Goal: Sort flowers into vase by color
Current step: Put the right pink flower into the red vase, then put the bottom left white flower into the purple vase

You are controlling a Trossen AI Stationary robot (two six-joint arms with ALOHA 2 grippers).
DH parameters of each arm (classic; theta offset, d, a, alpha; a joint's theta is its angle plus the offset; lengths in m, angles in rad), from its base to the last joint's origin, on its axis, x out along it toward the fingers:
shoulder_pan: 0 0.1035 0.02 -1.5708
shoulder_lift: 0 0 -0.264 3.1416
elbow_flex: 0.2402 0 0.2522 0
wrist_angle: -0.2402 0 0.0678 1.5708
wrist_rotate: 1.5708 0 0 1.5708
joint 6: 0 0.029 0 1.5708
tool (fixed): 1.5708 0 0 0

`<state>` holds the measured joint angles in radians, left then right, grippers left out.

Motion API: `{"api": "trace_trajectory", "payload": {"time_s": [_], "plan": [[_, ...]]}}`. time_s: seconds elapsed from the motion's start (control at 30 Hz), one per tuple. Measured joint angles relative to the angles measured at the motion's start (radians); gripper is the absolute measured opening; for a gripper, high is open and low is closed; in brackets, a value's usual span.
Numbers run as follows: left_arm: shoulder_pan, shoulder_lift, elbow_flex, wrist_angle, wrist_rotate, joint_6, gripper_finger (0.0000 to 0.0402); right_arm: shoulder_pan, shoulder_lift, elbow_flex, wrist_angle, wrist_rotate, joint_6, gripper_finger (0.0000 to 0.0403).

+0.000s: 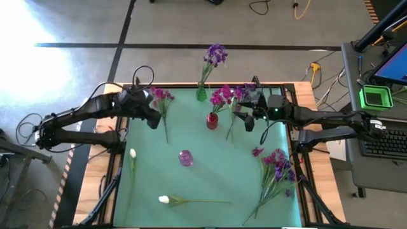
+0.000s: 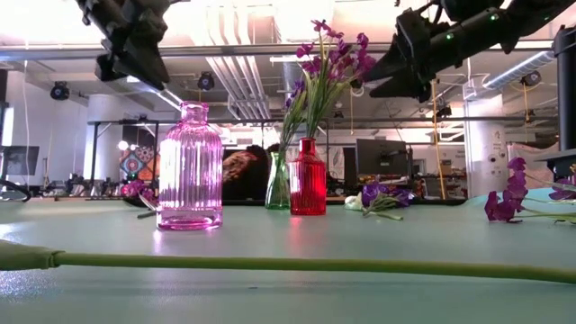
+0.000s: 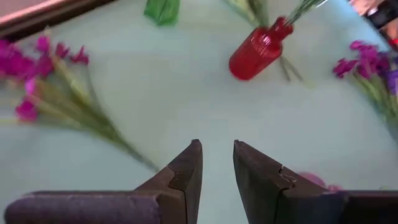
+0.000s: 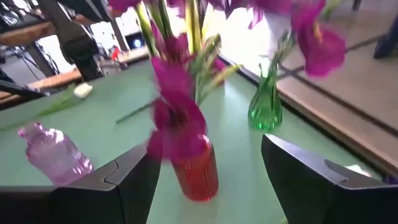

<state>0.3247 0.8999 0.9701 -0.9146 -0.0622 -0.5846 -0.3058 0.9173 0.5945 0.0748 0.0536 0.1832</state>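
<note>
Magenta flowers (image 1: 222, 97) stand in the red vase (image 1: 212, 120) near the far middle of the table, their heads leaning toward the right arm; I judge this stem has just been delivered. Beside it the green vase (image 1: 201, 94) at the far edge holds a purple flower (image 1: 216, 55), and the pink vase (image 1: 185, 157) in the middle of the table stands empty.

My right gripper (image 1: 247, 118) hangs just beside the red vase, above the table, with its jaws partly open and nothing between them; in its wrist view the blooms and the vase sit in the gap, ungripped. So I read this step as the release into the red vase, done or nearly so.

My left gripper (image 3: 217, 163) hovers over the far left of the table, jaws narrow and empty, close to a loose magenta flower (image 1: 163, 102) lying on the surface. That looks like the next pick, and it needs the jaws opened first, then a descent onto the thin stem, not the blooms.

Still to sort: a white bud (image 1: 132, 154) at the left, another white flower (image 1: 165, 200) along the near edge, and a mixed magenta and purple pile (image 1: 276, 166) at the right. I should lift the right arm clear without brushing the blooms.
</note>
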Motion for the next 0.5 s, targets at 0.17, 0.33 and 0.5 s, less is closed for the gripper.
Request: {"api": "trace_trajectory", "payload": {"time_s": [0.17,0.33,0.5], "plan": [[-0.080,0.021,0.045,-0.095,-0.008,-0.095,0.0079,0.000,-0.001,0.000,-0.038,-0.001,0.012,0.0265],[-0.163,0.043,0.062,-0.135,-0.004,-0.179,0.0079,0.000,-0.001,0.000,-0.085,-0.002,0.015,0.0268],[-0.286,0.070,0.065,-0.257,0.011,-0.366,0.0079,0.000,-0.002,0.000,-0.120,-0.020,0.029,0.0268]]}}
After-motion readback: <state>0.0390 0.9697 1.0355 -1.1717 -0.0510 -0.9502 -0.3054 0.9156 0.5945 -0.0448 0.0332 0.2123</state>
